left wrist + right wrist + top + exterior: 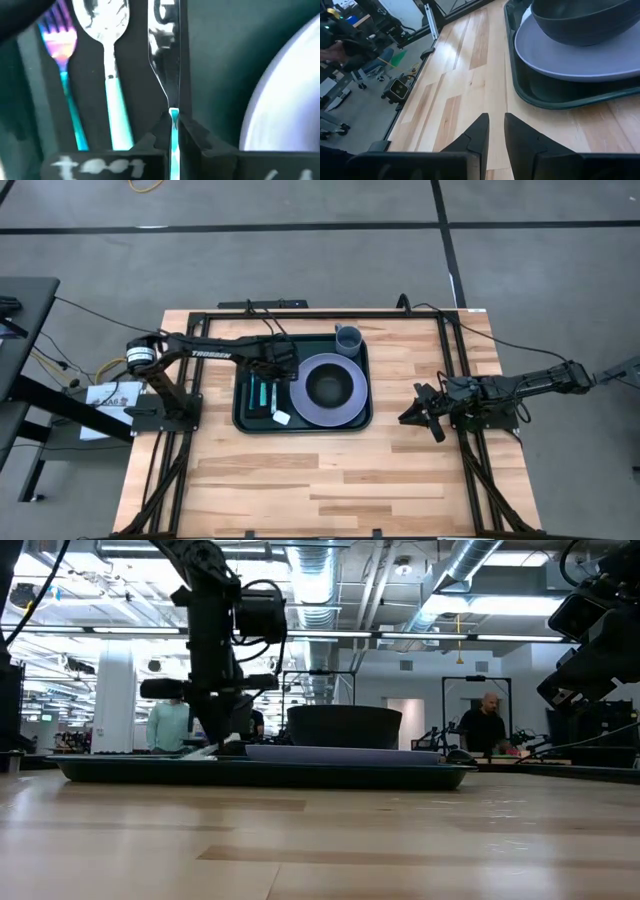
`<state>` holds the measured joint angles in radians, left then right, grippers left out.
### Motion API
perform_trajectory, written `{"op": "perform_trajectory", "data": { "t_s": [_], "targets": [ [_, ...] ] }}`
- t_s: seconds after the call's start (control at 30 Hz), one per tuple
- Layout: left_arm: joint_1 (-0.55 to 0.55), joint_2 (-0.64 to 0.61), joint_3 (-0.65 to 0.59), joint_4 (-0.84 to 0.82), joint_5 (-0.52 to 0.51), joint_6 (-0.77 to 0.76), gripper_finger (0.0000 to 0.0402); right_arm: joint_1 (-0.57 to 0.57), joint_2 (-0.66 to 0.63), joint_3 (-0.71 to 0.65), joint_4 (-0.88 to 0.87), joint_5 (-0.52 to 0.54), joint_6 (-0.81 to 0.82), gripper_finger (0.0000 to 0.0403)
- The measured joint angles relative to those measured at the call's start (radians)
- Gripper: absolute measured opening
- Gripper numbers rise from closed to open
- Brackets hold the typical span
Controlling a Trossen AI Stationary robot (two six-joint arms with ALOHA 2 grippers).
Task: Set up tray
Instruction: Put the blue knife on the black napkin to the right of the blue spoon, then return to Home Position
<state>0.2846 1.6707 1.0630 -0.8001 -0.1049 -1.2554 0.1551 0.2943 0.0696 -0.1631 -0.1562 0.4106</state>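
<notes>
**A:** What do I have on the bench?

**B:** I count one tray, dark green, sitting in the middle of the bench nearer the far edge. On it I see one purple plate with one dark bowl on top. One small cup stands at the tray's far right corner.

**A:** And the cutlery?

**B:** Three pieces with blue-green handles lie side by side on one black napkin at the tray's left end: one fork, one spoon and one knife. The knife lies closest to the plate.

**A:** What is my left gripper doing?

**B:** It hangs over the tray's left end, fingers pinched narrow on the knife handle.

**A:** And the right gripper?

**B:** It waits near the bench's right edge, well apart from the tray. Its fingers have only a thin gap between them and hold nothing.

**A:** Anything in the way?

**B:** The left arm covers the far part of the napkin from above. People stand in the room behind the bench.
</notes>
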Motion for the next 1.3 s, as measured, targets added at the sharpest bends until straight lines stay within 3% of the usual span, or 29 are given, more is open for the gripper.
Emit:
{"op": "perform_trajectory", "data": {
  "t_s": [0.7, 0.97, 1.3],
  "targets": [
    [0.023, 0.0, -0.078, 0.117, 0.021, -0.024, 0.0001, 0.0, 0.0, 0.0, 0.0, 0.0, 0.0, 0.0053],
    [0.023, -0.002, 0.043, 0.049, 0.006, 0.058, 0.0, 0.0, 0.0, 0.0, 0.0, 0.0, 0.0, 0.0053],
    [-0.047, -0.002, 0.256, -0.051, -0.188, 0.158, 0.0, 0.0, 0.0, 0.0, 0.0, -0.002, 0.0, 0.0053]
  ]
}}
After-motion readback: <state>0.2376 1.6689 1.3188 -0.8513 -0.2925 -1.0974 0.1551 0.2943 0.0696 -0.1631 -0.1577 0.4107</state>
